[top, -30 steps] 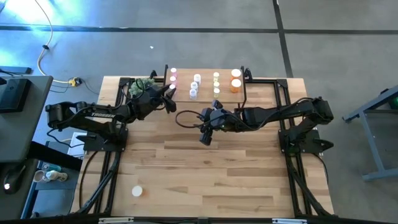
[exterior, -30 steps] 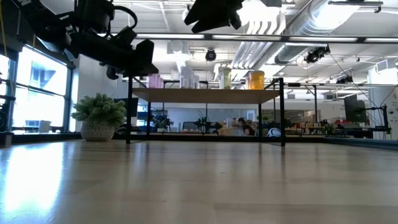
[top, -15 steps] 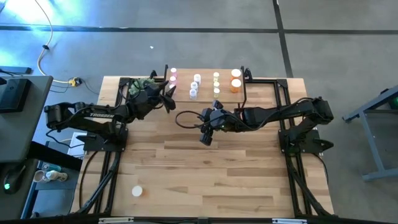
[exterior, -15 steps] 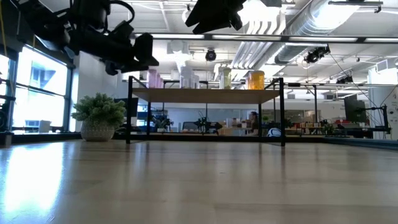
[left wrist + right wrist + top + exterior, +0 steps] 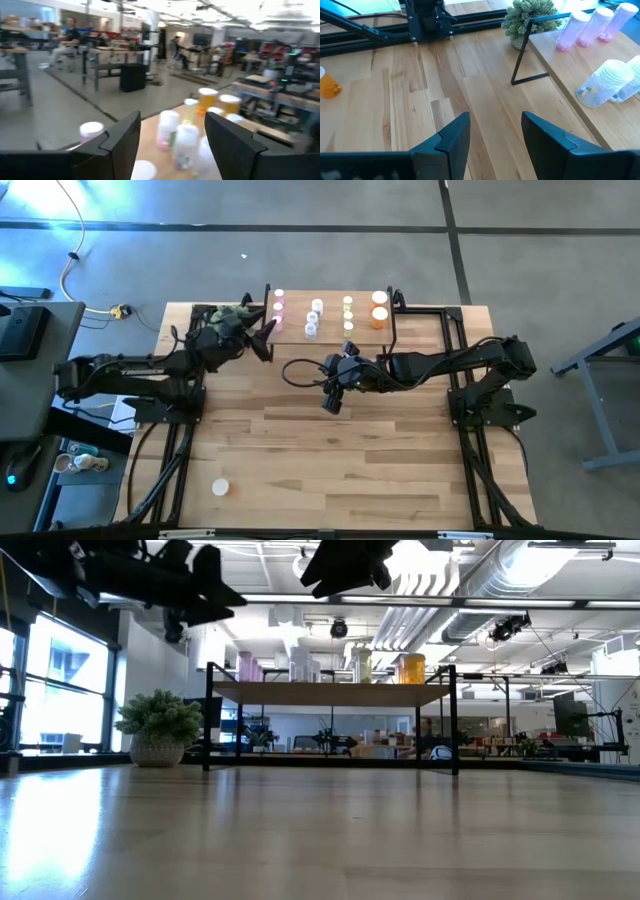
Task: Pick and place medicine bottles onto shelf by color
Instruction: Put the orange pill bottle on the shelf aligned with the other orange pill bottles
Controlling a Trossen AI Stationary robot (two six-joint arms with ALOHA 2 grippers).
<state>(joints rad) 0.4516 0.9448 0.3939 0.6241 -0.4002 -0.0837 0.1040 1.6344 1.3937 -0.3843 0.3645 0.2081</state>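
Note:
The shelf [image 5: 330, 330] stands at the table's far middle on thin black legs [image 5: 208, 720]. On its top stand pink bottles [image 5: 278, 305], whitish bottles [image 5: 314, 315], yellow-green bottles [image 5: 347, 310] and orange bottles [image 5: 379, 310], grouped in columns. One more orange bottle [image 5: 327, 86] lies on the table near the front left, seen as a white cap [image 5: 220, 488] from above. My left gripper [image 5: 264, 332] is open and empty, raised just left of the shelf's left end; its wrist view [image 5: 172, 145] looks along the bottles. My right gripper [image 5: 330, 402] is open and empty above the table's middle [image 5: 495, 135].
A small potted plant [image 5: 225, 315] stands at the far left beside the shelf, close to my left gripper. Black frame rails [image 5: 180, 430] run along the table's left and right sides. Bare tabletop [image 5: 330, 470] lies toward the near edge.
My left gripper has drawn back from the shelf toward the table's left edge and has risen. My right gripper has kept still. The bottles have stayed where they were.

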